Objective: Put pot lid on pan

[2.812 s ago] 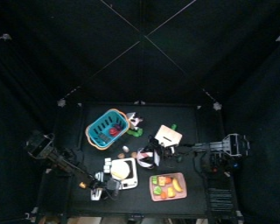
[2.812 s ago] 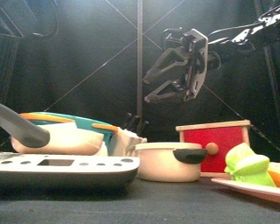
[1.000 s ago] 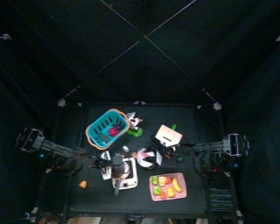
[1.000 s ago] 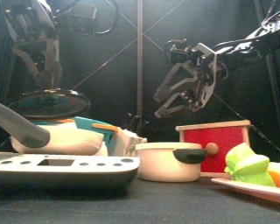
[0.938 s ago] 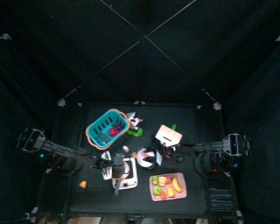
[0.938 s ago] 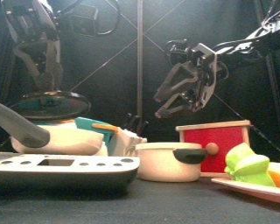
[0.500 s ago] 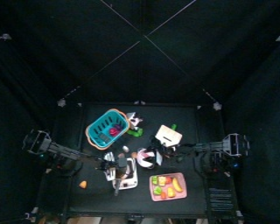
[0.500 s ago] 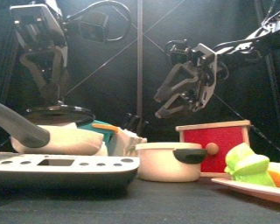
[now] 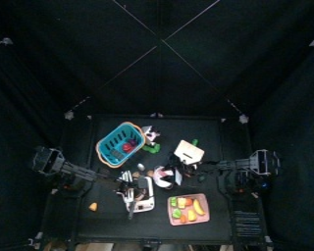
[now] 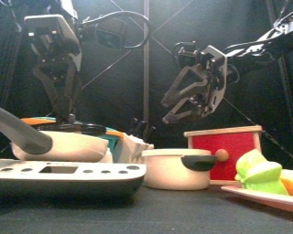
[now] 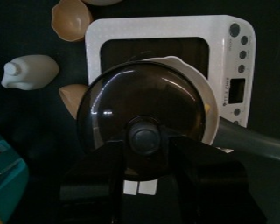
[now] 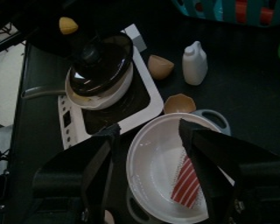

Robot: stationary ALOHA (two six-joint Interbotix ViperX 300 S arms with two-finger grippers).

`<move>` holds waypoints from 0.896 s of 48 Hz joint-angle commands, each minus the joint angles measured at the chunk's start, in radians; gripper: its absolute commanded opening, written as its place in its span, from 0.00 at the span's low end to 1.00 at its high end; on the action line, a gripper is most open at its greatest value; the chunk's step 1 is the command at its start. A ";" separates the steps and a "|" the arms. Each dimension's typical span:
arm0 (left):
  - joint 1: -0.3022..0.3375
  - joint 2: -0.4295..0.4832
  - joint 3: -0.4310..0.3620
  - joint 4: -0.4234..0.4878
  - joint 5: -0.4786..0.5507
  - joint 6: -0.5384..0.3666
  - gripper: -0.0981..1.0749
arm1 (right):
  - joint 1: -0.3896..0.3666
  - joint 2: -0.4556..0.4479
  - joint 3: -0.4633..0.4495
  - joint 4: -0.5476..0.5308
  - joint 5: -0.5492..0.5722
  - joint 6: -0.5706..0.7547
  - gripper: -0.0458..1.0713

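Left wrist view: left claw [image 11: 143, 140] pinches knob of pot lid [image 11: 149, 109], jaws part open around it. Lid dark, round, shiny glass, sits over white pan [image 11: 189, 70]. Pan rests on flat white hob [image 11: 224, 52], near left of table. Looks almost done; letting go left, I think. Pan handle [image 10: 21, 128] long, grey. Right claw [image 10: 186, 91] hangs empty, jaws apart, above small cream pot [image 10: 179, 169].

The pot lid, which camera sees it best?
The left wrist view: the pot lid fills it, knob and rim clear. The right wrist view shows it smaller, the top view only a speck, and the front view shows it edge-on.
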 commanded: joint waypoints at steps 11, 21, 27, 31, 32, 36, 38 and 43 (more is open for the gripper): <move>0.005 0.018 -0.074 -0.011 0.031 0.015 0.58 | -0.005 -0.023 -0.017 0.000 -0.003 0.000 0.84; 0.006 0.023 -0.089 -0.084 0.054 0.074 0.58 | -0.005 -0.021 -0.018 0.000 -0.003 0.000 0.84; 0.008 0.026 -0.086 -0.129 0.055 0.107 0.58 | -0.005 -0.020 -0.020 0.000 -0.003 0.000 0.84; 0.008 0.029 -0.086 -0.132 0.055 0.117 0.58 | -0.005 -0.020 -0.020 0.000 -0.003 0.000 0.84; 0.009 0.031 -0.086 -0.130 0.055 0.117 0.58 | -0.005 -0.018 -0.020 0.000 -0.003 0.000 0.84; 0.014 0.034 -0.089 -0.117 0.055 0.115 0.58 | -0.005 -0.018 -0.021 0.000 -0.003 0.000 0.84; 0.017 0.032 -0.089 -0.110 0.055 0.115 0.58 | -0.005 -0.018 -0.020 0.000 -0.003 0.000 0.84; 0.023 0.032 -0.094 -0.097 0.055 0.117 0.58 | -0.003 -0.018 -0.020 0.000 -0.003 0.000 0.84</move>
